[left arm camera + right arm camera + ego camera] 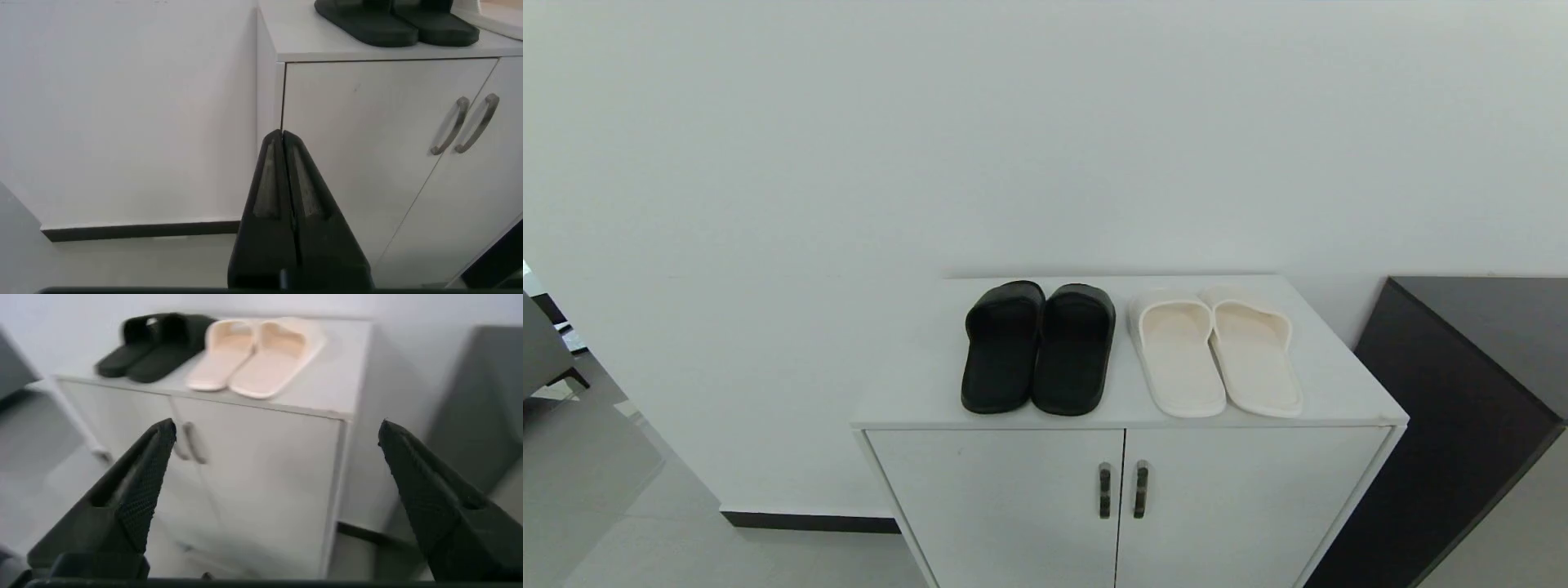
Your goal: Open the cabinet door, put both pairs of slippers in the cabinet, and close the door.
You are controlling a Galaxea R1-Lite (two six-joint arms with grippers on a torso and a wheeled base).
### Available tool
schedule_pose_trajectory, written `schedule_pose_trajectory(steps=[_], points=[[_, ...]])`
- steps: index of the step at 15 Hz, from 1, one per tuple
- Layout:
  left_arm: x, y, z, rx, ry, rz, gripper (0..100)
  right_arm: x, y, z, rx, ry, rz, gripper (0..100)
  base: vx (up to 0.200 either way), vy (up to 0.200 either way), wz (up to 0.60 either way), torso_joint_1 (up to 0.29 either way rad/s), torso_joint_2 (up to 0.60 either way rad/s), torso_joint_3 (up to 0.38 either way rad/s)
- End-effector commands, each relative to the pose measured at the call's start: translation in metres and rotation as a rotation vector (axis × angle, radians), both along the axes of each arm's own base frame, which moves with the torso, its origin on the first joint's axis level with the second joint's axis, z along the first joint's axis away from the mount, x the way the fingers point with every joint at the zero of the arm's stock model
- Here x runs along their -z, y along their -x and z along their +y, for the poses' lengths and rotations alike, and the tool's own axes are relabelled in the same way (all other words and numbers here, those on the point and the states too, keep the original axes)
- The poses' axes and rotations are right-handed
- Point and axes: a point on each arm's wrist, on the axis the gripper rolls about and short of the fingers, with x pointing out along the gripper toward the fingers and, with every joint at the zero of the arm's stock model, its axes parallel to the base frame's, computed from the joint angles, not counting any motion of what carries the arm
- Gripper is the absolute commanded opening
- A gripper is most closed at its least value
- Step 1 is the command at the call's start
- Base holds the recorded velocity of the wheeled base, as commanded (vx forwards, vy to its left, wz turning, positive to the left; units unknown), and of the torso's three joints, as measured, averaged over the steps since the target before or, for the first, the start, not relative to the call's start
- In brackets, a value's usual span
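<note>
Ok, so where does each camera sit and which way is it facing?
Head view: on the robot's head, facing forward and down at the shut white cabinet, with black slippers and cream slippers on top.
Left wrist view: low by the cabinet's left front corner, looking along the left gripper, jaws shut, toward the cabinet's left front edge.
Right wrist view: off the cabinet's right front corner, looking past the right gripper, jaws open, at the cabinet front.
Shared: all three show the cabinet, door handles and black slippers.
</note>
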Motion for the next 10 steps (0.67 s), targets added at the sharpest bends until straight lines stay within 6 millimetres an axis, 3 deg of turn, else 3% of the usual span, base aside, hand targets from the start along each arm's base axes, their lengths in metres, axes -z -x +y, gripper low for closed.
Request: schedule_pose_trajectory(steps=[1,5,9,10], points=[[0.000,0.000,0.000,0.000,0.000,0.000,0,-0.009,-0.054,0.022,-0.180,0.006,0.145,100,0.000,0.000,0.00,0.000,0.00,0.000],[0.000,0.000,0.000,0.002,0.003,0.000,0,-0.029,-0.091,0.067,-0.164,-0.012,0.175,100,0.000,0.000,0.00,0.000,0.00,0.000],[0.000,0.000,0.000,0.000,0.003,0.000,0,-0.036,-0.135,0.103,-0.134,-0.008,0.204,100,0.000,0.000,0.00,0.000,0.00,0.000],[0.000,0.000,0.000,0.000,0.003,0.000,0,-0.041,-0.143,0.120,-0.139,-0.061,0.237,100,0.000,0.000,0.00,0.000,0.00,0.000]])
